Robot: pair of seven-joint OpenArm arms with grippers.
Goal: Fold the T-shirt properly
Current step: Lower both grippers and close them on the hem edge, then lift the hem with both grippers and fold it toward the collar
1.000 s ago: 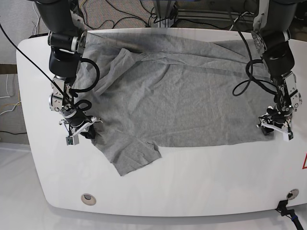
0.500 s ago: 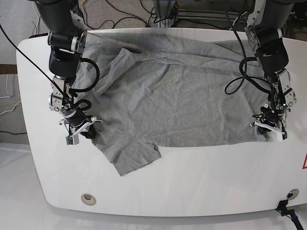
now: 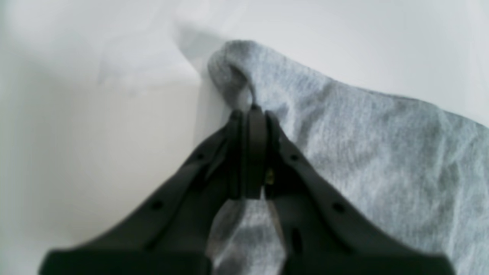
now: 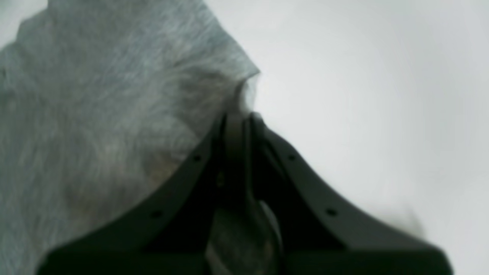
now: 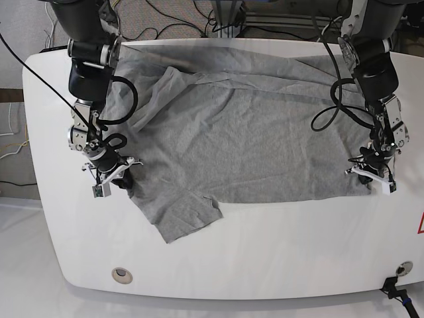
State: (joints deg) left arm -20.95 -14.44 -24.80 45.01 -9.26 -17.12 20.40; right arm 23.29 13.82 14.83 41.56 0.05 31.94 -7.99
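Note:
A grey T-shirt (image 5: 245,132) lies spread across the white table (image 5: 278,252), with one sleeve (image 5: 182,215) sticking out toward the front. My left gripper (image 5: 369,180) is at the shirt's lower corner on the base view's right. In the left wrist view, the left gripper (image 3: 250,110) is shut on a folded bit of the shirt's edge (image 3: 237,72). My right gripper (image 5: 116,180) is at the shirt's side edge on the base view's left. The right wrist view shows the right gripper (image 4: 238,114) pinched shut on the cloth's edge (image 4: 214,76).
Black cables (image 5: 179,20) and a frame lie behind the table's back edge. Near the front edge are a round fitting (image 5: 121,273) at the left, another fitting (image 5: 402,268) at the right, and a red triangle mark (image 5: 420,225) by the right edge.
The left gripper has just closed on the shirt's corner. The right gripper has stayed nearly in place while holding the cloth.

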